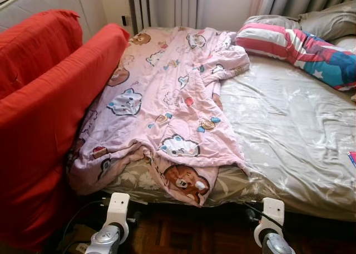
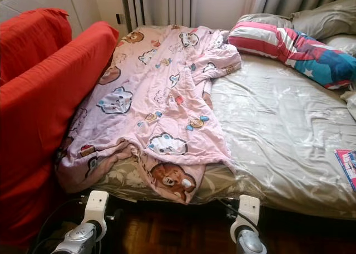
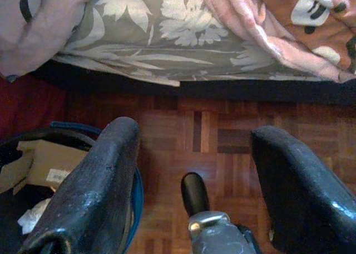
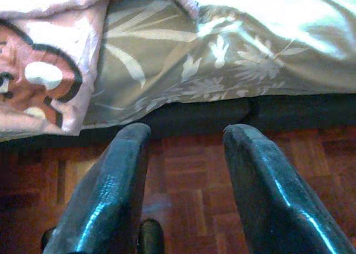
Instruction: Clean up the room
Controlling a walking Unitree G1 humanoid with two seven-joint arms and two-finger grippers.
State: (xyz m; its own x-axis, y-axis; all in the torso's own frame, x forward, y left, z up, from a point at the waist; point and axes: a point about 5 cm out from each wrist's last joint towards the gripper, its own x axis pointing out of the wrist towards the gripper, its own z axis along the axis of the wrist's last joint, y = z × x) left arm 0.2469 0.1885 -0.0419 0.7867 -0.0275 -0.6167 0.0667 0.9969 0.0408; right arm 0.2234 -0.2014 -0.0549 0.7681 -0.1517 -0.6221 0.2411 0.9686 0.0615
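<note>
Bed (image 1: 289, 137) lay before you in its grey-green floral sheet, the red sofa (image 1: 50, 109) pressed against its left side. Across the left half sprawled the pink cartoon-print quilt (image 1: 167, 103), crumpled and spilling over the foot edge, likely your first job. A striped pillow (image 1: 295, 45) sat at the head. Low over the parquet floor (image 3: 222, 137), your left end effector (image 3: 192, 170) and right end effector (image 4: 186, 170) both hung spread and empty, poised short of the mattress edge.

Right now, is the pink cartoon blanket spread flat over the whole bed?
No, the pink cartoon blanket lies rumpled along the bed's left side beside the red sofa, leaving the grey floral sheet bare.
</note>
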